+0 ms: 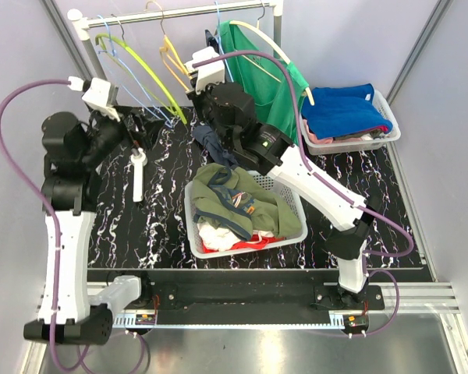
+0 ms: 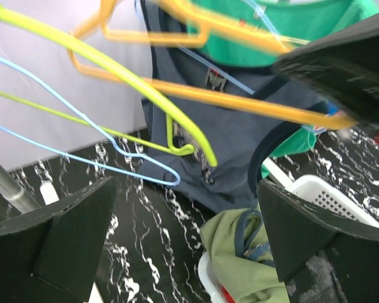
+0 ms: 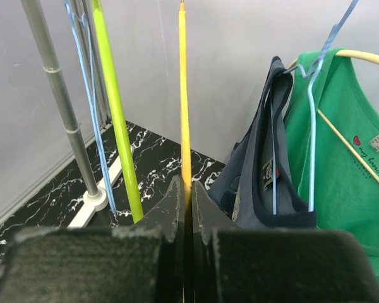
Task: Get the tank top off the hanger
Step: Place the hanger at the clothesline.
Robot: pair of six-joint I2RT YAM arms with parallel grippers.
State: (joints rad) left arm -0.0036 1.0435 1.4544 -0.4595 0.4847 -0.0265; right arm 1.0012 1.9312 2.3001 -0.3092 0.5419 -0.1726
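The navy tank top (image 3: 265, 177) with dark trim hangs on a thin blue wire hanger (image 3: 311, 139) beside a green T-shirt. It also shows in the left wrist view as the tank top (image 2: 234, 139) and from above as the tank top (image 1: 214, 144). My right gripper (image 3: 185, 186) is shut on the rod of an empty orange hanger (image 3: 183, 95), left of the tank top; from above the right gripper (image 1: 191, 74) sits just under the rail. My left gripper (image 2: 186, 246) stands wide open with nothing between its fingers, high and short of the tank top; from above the left gripper (image 1: 144, 128) is left of it.
A green T-shirt (image 1: 257, 70) hangs on a cream hanger at the rail's right. Yellow-green (image 1: 140, 66) and blue wire hangers hang at the left. A white basket (image 1: 296, 226) with an olive garment stands centre; a second basket (image 1: 390, 125) with blue cloth is at back right. The rack foot (image 1: 138, 175) lies left.
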